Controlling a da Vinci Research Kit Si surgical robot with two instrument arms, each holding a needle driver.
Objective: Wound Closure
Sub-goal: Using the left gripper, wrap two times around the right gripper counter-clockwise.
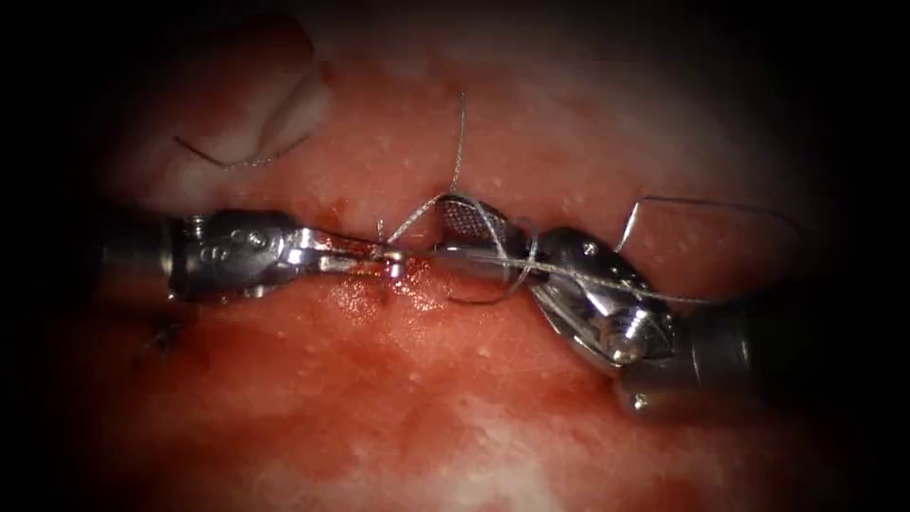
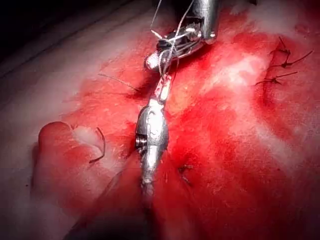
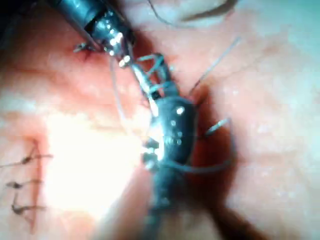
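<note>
Far left in the endoscope view we see a loose strand of cut thread [image 1: 242,161] lying on pale tissue [image 1: 398,398], and a dark knotted stitch [image 1: 163,338] below the left shaft.

Left tool [image 1: 391,256] comes in horizontally from the left. Its jaws are pressed together on the thread [image 1: 459,142] right at the wet red patch of fluid [image 1: 379,294] in the middle of the wound line; the tips touch the tissue there. In the left wrist view, the same tool [image 2: 163,90] points straight at the other tool, jaws closed and thin.

From that grip, thread runs up and right, and one strand rises toward the top of the endoscope view.

Right tool [image 1: 455,232] comes in from lower right, jaws parted: we see the crosshatched inner face of the upper jaw. Thread is wrapped in loops around its jaws and wrist, and one strand trails right along its shaft. We see nothing clamped between its jaws.

Needle: we can't make it out.

In the right wrist view, finished stitches [image 3: 25,185] sit in a row beside the tools.
</note>
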